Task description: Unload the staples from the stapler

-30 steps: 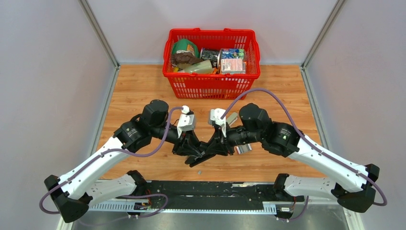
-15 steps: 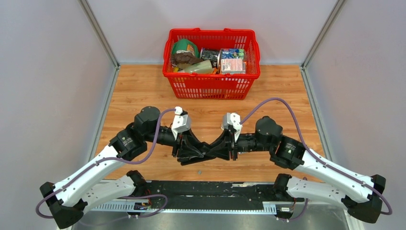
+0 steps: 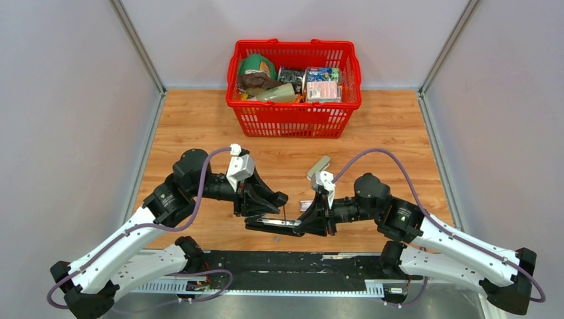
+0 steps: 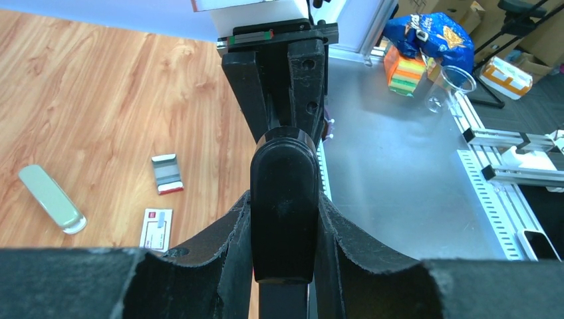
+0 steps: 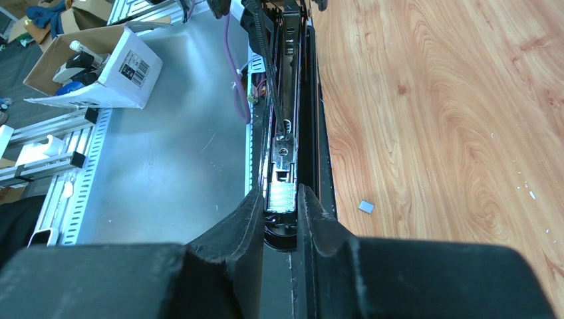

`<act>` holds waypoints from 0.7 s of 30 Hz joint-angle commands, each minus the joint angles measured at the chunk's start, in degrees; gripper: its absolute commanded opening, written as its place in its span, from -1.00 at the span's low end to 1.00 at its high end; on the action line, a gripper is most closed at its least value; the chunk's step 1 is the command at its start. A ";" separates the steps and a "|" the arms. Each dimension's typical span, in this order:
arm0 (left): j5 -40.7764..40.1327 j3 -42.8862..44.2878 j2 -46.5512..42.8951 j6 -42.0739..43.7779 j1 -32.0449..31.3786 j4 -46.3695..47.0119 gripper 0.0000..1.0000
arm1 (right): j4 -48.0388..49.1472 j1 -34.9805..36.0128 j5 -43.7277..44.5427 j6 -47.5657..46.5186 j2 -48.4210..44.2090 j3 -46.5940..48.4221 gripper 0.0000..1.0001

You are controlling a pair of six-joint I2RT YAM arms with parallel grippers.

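The black stapler (image 3: 274,224) is held above the table near its front edge, swung open so its silver staple channel faces up. My left gripper (image 3: 261,211) is shut on one rounded black end of the stapler (image 4: 284,193). My right gripper (image 3: 308,222) is shut on the other end. In the right wrist view the open magazine (image 5: 282,143) runs away from the fingers (image 5: 247,214), and a short silver block of staples (image 5: 280,197) sits between them. In the left wrist view the right gripper (image 4: 279,73) faces mine along the stapler.
A red basket (image 3: 292,121) full of goods stands at the back. A grey-green oblong case (image 3: 322,164) lies on the wood beyond the right wrist. A small staple box (image 4: 166,173) and a labelled card (image 4: 157,229) lie nearby. A tiny grey scrap (image 5: 366,207) lies near the front edge.
The right gripper has come a little nearer the front edge and the left has moved up. The stapler between them has swung from nearly folded out to a wider V.
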 commanded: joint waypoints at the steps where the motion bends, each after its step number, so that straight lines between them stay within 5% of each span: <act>1: 0.89 3.12 0.11 -0.43 0.32 11.83 -1.00 | -3.73 0.22 1.42 3.21 0.94 1.69 -1.00; 13: 0.10 2.50 1.61 0.62 0.14 10.25 -1.00 | -7.07 0.13 6.78 0.57 2.70 7.85 -0.27; 21: -0.60 1.80 2.05 1.24 0.06 9.37 -1.00 | -10.58 0.13 9.68 -1.18 2.44 12.50 -0.03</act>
